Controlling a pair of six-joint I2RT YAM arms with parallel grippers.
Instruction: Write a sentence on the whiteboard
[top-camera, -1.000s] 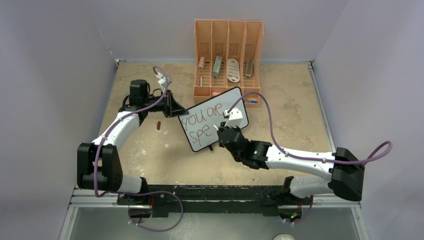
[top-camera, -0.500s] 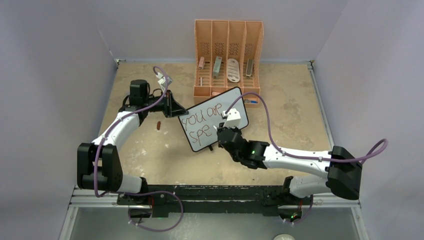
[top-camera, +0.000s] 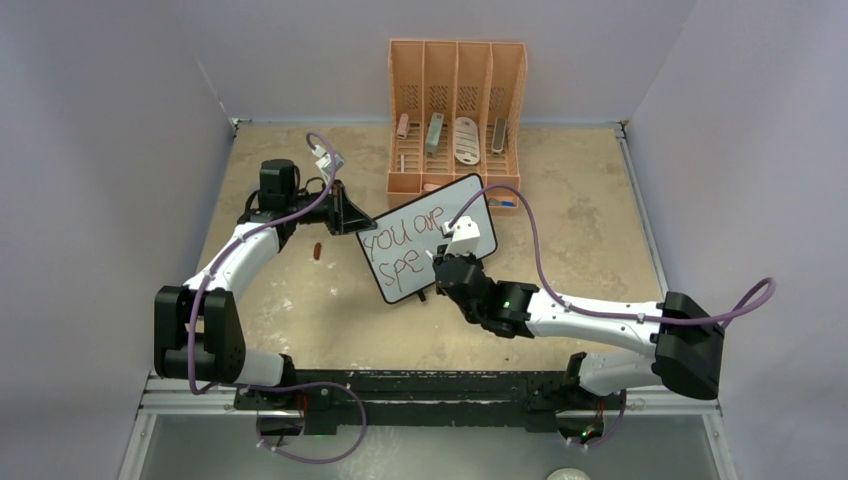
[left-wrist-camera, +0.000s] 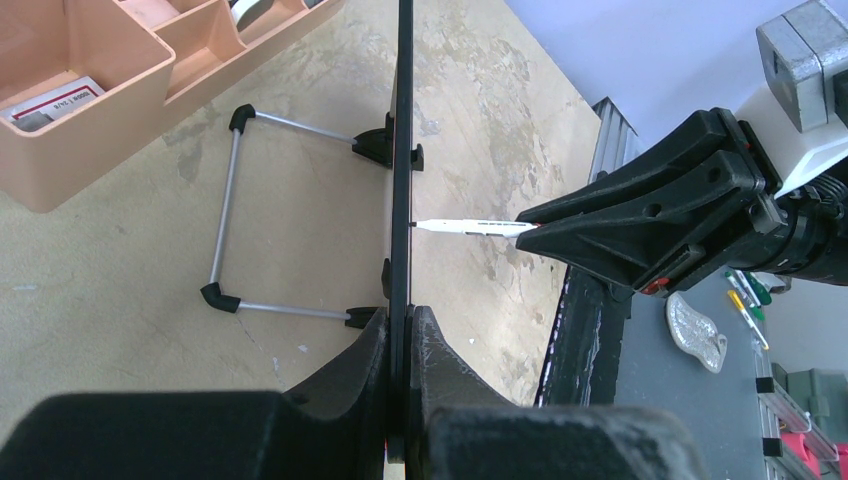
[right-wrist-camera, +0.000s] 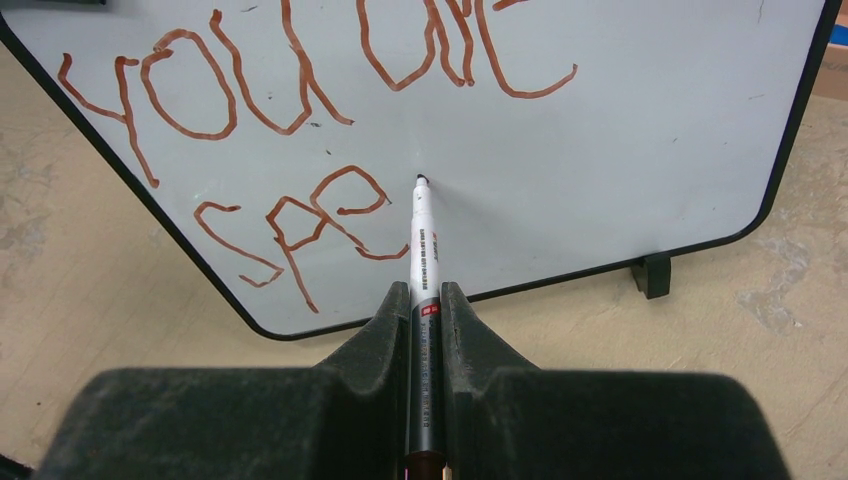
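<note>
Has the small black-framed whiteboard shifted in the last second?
No. The small black-framed whiteboard sits at the same angle as before, its far corner overlapping the same stretch of the front edge of the orange plastic organizer in the top view.

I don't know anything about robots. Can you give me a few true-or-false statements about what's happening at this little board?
1. The right claw is shut on a marker whose tip is at the whiteboard. True.
2. The writing already forms a finished sentence. False: it reads only "you are" and, below that, "spe".
3. The left claw grips the whiteboard by its edge. True.
4. The letters are blue. False: they are red-brown.
5. The orange organizer stands between the arms and the whiteboard. False: it stands behind the board, on the far side from the arms.
</note>
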